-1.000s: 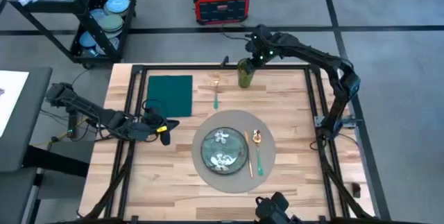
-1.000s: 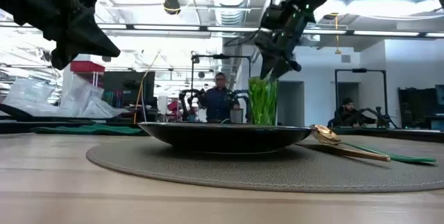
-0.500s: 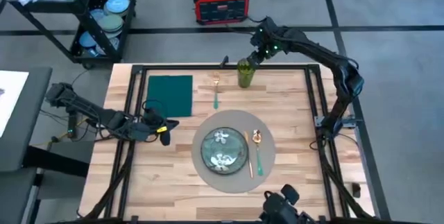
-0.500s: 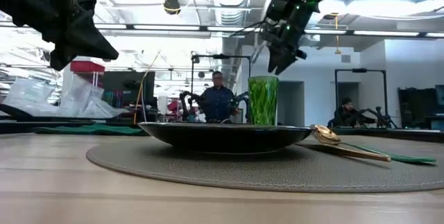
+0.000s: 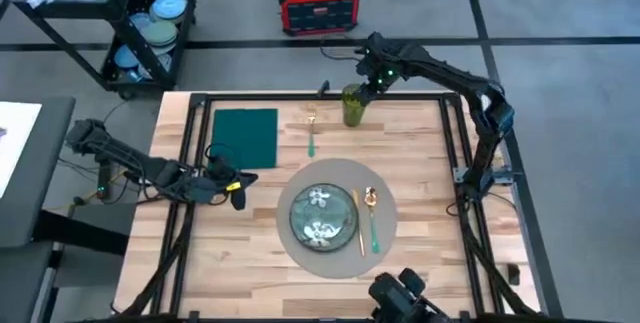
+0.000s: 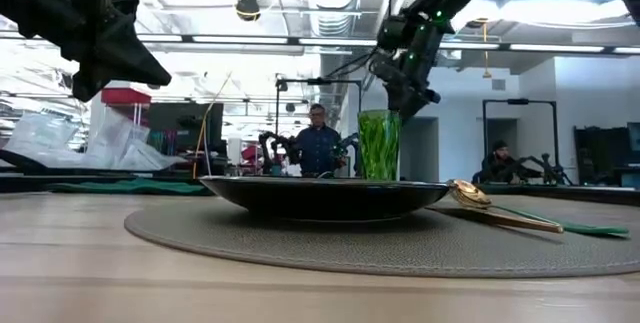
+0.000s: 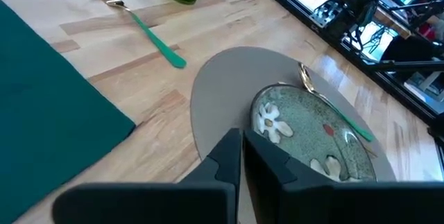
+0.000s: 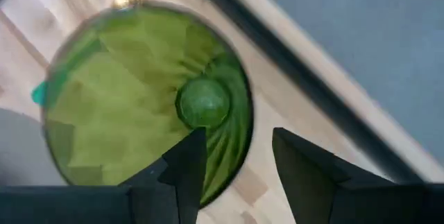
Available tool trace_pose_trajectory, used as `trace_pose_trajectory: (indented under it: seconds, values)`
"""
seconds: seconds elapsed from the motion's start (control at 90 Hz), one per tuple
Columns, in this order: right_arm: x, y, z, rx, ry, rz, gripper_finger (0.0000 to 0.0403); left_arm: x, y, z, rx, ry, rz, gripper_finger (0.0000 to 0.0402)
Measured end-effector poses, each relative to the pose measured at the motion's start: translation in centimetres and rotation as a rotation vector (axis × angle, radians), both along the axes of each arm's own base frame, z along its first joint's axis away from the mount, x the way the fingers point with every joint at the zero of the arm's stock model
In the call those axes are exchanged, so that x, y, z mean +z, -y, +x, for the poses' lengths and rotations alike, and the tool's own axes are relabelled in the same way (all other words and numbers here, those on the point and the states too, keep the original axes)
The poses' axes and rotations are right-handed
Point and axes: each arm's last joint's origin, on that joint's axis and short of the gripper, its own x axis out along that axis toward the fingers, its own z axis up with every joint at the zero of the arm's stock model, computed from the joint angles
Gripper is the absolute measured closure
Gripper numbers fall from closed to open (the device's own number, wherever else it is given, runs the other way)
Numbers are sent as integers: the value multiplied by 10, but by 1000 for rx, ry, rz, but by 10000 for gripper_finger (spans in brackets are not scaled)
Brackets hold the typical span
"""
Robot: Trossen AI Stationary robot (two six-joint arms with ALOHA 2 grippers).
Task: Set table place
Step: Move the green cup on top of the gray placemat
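The round grey place (image 5: pixel 385 238) lies on the wooden table (image 5: pixel 430 153) with a floral plate (image 5: pixel 322 213) on it and a gold-and-green spoon (image 5: pixel 372 215) beside the plate. A green glass (image 5: pixel 352 105) stands upright at the far edge, next to a fork (image 5: pixel 312 131). My right gripper (image 8: pixel 232 165) hovers open just above the glass's rim (image 6: pixel 380 113), one finger over the inside and one outside. A dark green napkin (image 5: pixel 245 135) lies flat at the far left. My left gripper (image 5: pixel 238 187) hangs shut above the table, left of the place.
A black rail frame (image 5: pixel 455 133) runs around the table. A dark shelf cart (image 5: pixel 150 23) with bowls stands beyond the far left corner, and a red box (image 5: pixel 318 1) sits on the floor behind. People (image 6: pixel 316 148) are in the room beyond.
My right gripper rose from the glass's rim up and toward the far right, then came back down over the glass. The glass has stayed upright in its place.
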Motion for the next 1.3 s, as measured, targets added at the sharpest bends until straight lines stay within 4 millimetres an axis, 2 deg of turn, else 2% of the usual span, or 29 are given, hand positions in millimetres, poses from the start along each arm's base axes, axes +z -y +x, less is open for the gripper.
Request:
trace_pose_trajectory:
  seconds: [0.067, 0.189, 0.233, 0.411, 0.6, 0.8, 0.944, 1.056, 1.178, 1.3]
  values:
    - [-4, -2, -1, 2, -35, 34, 288, 0, 0, 0, 0, 0, 0, 402]
    - [-3, -9, -3, 32, -75, 51, 379, 0, 0, 0, 0, 0, 1, 402]
    - [-1, -13, -4, 46, -85, 57, 391, 0, 0, 0, 0, -1, 1, 402]
    - [8, -28, -6, 66, -121, 81, 401, 0, 0, 0, 0, -2, 1, 402]
    - [16, -51, -17, 108, -255, 158, 402, 0, 0, 0, 0, -1, 1, 402]
    - [19, -67, -16, 157, -308, 195, 402, 0, 0, 0, 2, 7, -6, 402]
    - [18, -77, -4, 184, -287, 163, 402, 0, 0, 0, 7, 12, -16, 402]
    - [10, -86, 0, 200, -285, 138, 403, 0, 0, 0, 12, 17, -27, 402]
    - [-2, -98, -2, 213, -294, 143, 403, 1, 0, 0, 14, 20, -31, 402]
    - [-5, -105, -9, 217, -263, 123, 403, 1, 0, 0, 13, 18, -28, 402]
